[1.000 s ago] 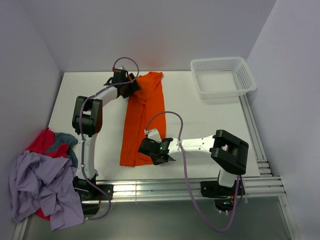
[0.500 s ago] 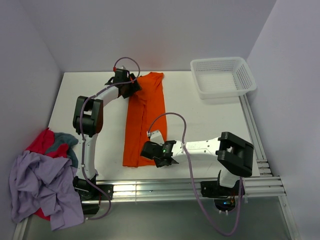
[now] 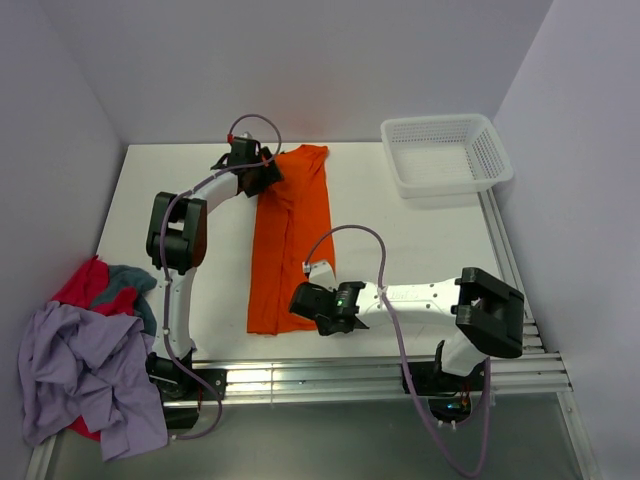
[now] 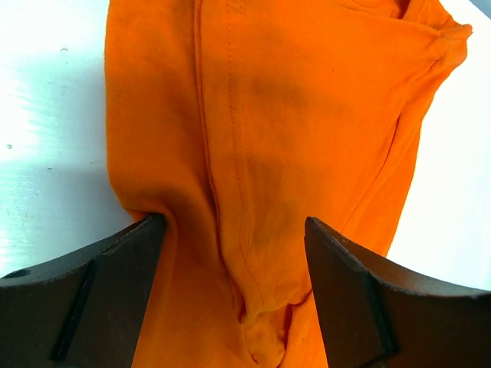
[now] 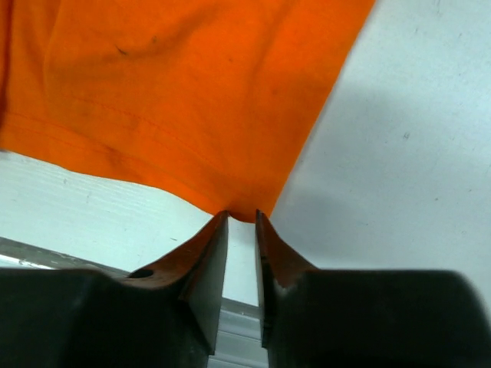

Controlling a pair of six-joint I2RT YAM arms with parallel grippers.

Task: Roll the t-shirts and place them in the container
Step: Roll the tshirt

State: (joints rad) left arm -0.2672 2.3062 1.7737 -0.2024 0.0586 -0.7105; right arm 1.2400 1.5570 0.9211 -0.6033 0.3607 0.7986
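The orange t-shirt point(image 3: 290, 235) lies folded into a long narrow strip, running from the far middle of the table toward the near edge. My left gripper point(image 3: 262, 178) is at its far left end. In the left wrist view the gripper point(image 4: 234, 222) is open, with its jaws wide on either side of a bunched fold of orange fabric point(image 4: 291, 115). My right gripper point(image 3: 300, 305) is at the near right corner of the strip. In the right wrist view the gripper point(image 5: 242, 215) is nearly closed, with the hem corner of the orange shirt point(image 5: 176, 92) loose at its tips.
A heap of other shirts lies off the table's left edge: lavender point(image 3: 80, 375), red point(image 3: 85, 285) and grey-teal point(image 3: 130, 280). A white mesh basket point(image 3: 445, 150) stands at the far right corner. A metal rail point(image 3: 380, 375) runs along the near edge.
My right gripper has moved right. The near end of the orange shirt has shifted right with it. The left gripper has stayed put.
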